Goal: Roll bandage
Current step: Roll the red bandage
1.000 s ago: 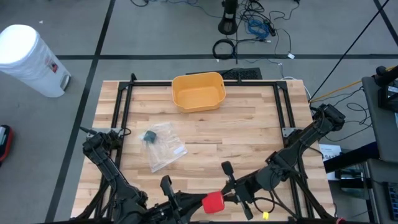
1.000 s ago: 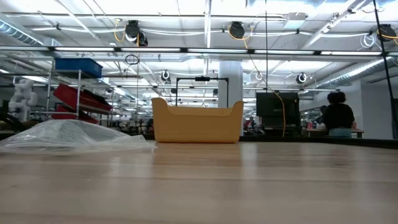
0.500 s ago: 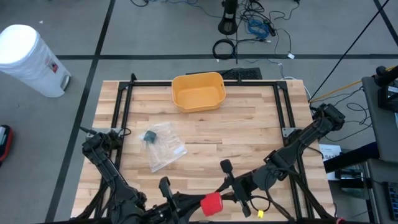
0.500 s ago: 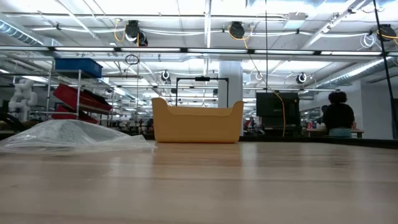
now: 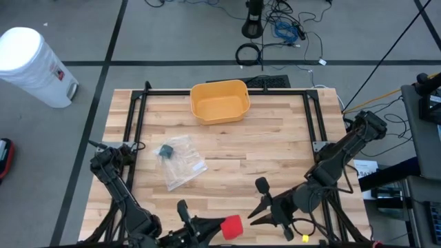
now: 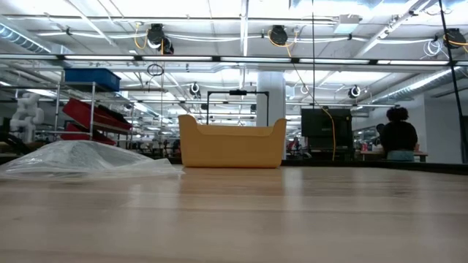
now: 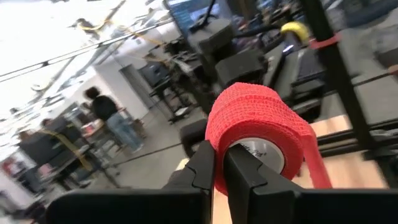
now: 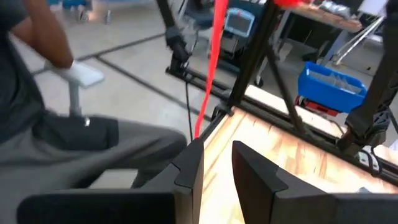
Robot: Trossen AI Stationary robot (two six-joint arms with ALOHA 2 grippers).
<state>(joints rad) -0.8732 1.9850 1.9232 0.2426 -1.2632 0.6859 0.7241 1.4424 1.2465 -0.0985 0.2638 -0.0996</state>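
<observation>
Red bandage roll (image 5: 232, 226) was held well above the near edge of the table (image 5: 275, 148), pinched through its core by the fingers of the left gripper (image 7: 218, 163). A loose red tail (image 8: 210, 59) hung from it, just ahead of the right gripper (image 5: 260, 201), whose fingers stood slightly parted around nothing. To wind neatly, the left would likely need to keep its pinch firm while the right caught the tail and kept it taut and aligned with the roll.

Grey floor (image 5: 172, 41) with black cables (image 5: 275, 31), white bin (image 5: 31, 65) beside table.
</observation>
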